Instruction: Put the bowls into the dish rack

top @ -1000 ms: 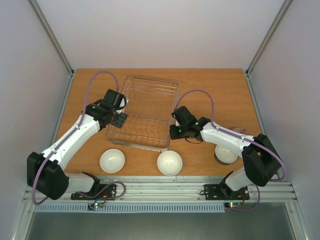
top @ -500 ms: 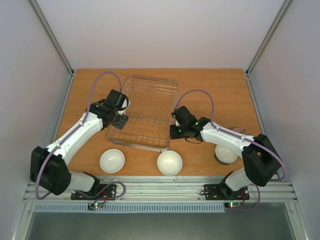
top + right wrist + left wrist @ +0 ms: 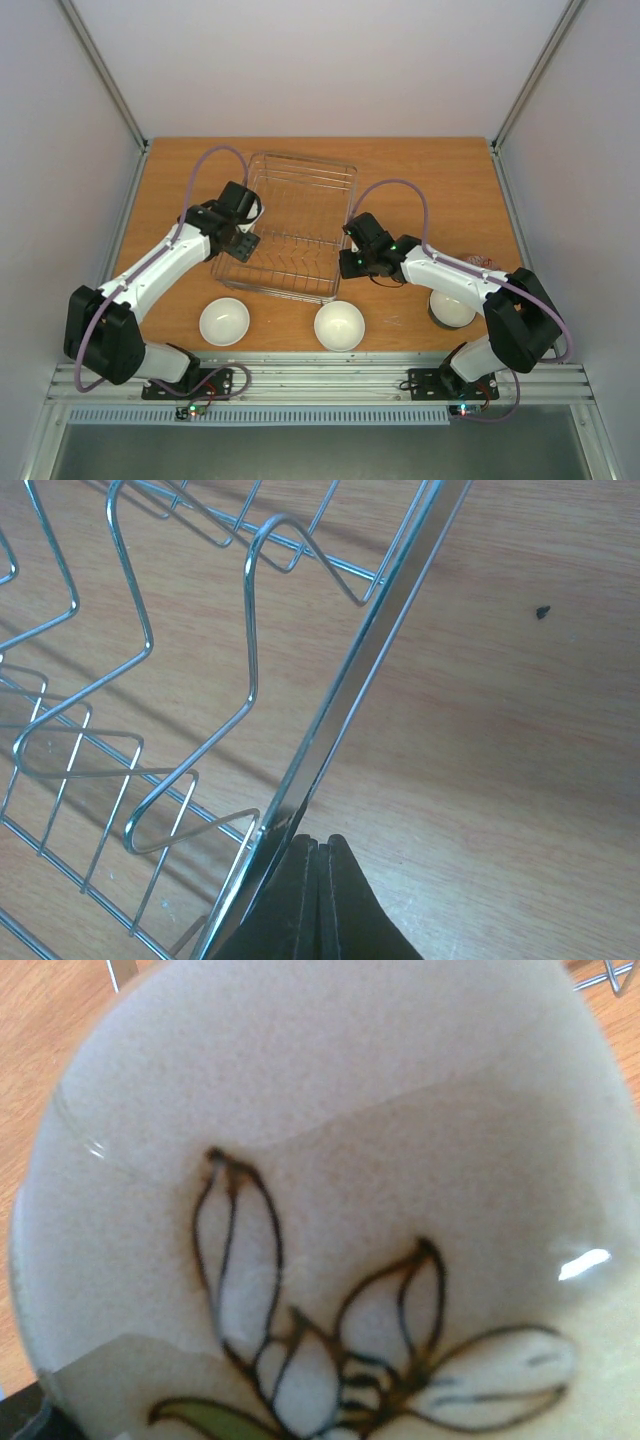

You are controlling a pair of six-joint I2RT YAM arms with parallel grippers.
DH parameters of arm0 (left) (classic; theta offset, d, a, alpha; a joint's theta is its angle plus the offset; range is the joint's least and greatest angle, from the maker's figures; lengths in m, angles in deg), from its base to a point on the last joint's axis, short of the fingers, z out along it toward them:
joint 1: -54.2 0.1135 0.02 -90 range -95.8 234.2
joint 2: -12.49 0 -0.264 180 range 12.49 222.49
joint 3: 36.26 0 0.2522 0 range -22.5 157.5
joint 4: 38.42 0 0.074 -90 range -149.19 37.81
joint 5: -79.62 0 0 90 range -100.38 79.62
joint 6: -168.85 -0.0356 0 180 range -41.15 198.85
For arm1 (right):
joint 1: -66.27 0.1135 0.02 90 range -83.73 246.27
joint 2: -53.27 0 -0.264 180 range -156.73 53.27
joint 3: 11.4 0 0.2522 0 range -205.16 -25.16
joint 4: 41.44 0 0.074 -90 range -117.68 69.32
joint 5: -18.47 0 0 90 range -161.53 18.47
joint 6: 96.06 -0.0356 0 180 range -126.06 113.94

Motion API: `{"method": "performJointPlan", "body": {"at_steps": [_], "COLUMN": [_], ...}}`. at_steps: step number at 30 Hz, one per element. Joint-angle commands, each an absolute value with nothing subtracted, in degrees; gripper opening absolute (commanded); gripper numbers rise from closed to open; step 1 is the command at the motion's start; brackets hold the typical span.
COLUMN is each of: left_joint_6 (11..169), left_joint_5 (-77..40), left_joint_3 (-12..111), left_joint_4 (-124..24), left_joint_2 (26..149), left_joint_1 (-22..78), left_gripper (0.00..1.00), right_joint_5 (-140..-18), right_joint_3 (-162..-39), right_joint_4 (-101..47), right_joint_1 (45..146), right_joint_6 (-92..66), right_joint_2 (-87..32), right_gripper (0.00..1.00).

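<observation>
My left gripper (image 3: 244, 222) is shut on a white bowl with a brown sprig motif (image 3: 320, 1160), held on edge over the left side of the silver wire dish rack (image 3: 345, 215). The bowl fills the left wrist view and hides the fingers. Only a white sliver of it (image 3: 254, 207) shows in the top view. My right gripper (image 3: 320, 845) is shut and empty, its tips touching the outside of the rack's right rim (image 3: 340, 710); it also shows in the top view (image 3: 347, 258). The rack holds no bowls.
Two white bowls (image 3: 224, 321) (image 3: 339, 325) sit on the wooden table in front of the rack. A dark-sided bowl (image 3: 452, 309) sits at the right, partly under my right arm. The side walls stand close to the table edges.
My left gripper has lowered the sprig bowl a little, over the rack's left side. The right arm has not moved.
</observation>
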State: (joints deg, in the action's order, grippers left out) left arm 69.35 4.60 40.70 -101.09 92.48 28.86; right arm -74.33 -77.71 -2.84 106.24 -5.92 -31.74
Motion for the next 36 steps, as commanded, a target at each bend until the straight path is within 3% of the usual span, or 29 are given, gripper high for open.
{"method": "performJointPlan", "body": {"at_steps": [1,14,20,30,36], "left_joint_6": [68.33,67.19,66.73,64.75,64.29], "left_joint_5": [5.59,6.75,6.56,7.50,7.40], "left_joint_3": [40.35,40.44,40.71,37.59,35.07], "left_joint_4": [-98.96,-100.62,-101.76,-104.14,-104.41], "left_joint_2": [92.42,96.08,95.95,93.51,93.02], "left_joint_1": [28.54,26.97,26.61,26.61,26.52], "left_gripper": [0.00,0.01,0.10,0.06,0.09], "right_joint_5": [-73.86,-73.63,-73.37,-73.51,-73.41], "right_joint_3": [-77.27,-76.72,-76.51,-76.50,-76.28], "right_joint_4": [-4.33,-4.56,-4.74,-5.09,-5.14], "right_joint_1": [106.68,106.66,106.65,106.66,106.70], "right_joint_6": [-5.88,-5.97,-5.97,-5.97,-5.97], "right_joint_2": [-31.10,-30.60,-30.64,-31.20,-30.95], "right_gripper": [0.01,0.01,0.01,0.01,0.01]}}
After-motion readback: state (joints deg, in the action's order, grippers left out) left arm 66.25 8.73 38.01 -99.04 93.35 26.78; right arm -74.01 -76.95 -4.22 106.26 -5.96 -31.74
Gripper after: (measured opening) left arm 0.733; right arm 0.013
